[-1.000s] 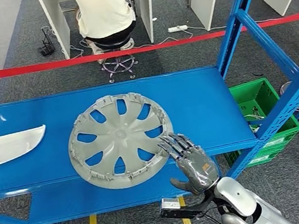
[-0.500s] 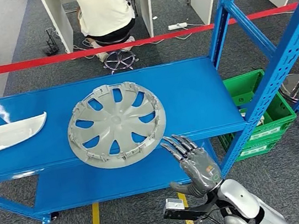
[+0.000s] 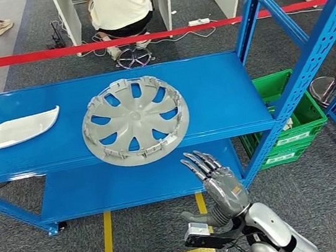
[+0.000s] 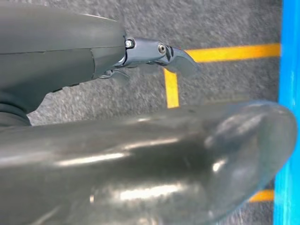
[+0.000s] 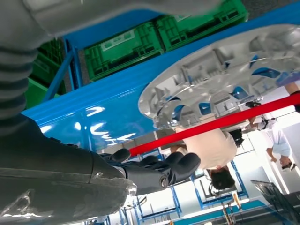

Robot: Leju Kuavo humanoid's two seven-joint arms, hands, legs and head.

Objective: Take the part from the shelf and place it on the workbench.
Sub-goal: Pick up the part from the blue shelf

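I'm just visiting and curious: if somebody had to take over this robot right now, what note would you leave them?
Right hand: open, fingers spread, holding nothing, raised in front of the shelf and short of the wheel cover.
Left hand: down by the floor; whether it is open or closed cannot be told, and nothing shows in it.
Wheel cover: lies flat on the blue shelf's top level, near its front edge, untouched. A white panel lies further left on that level.
Done: nothing picked yet.
Left: grasp the wheel cover, carry it to the workbench, set it down.
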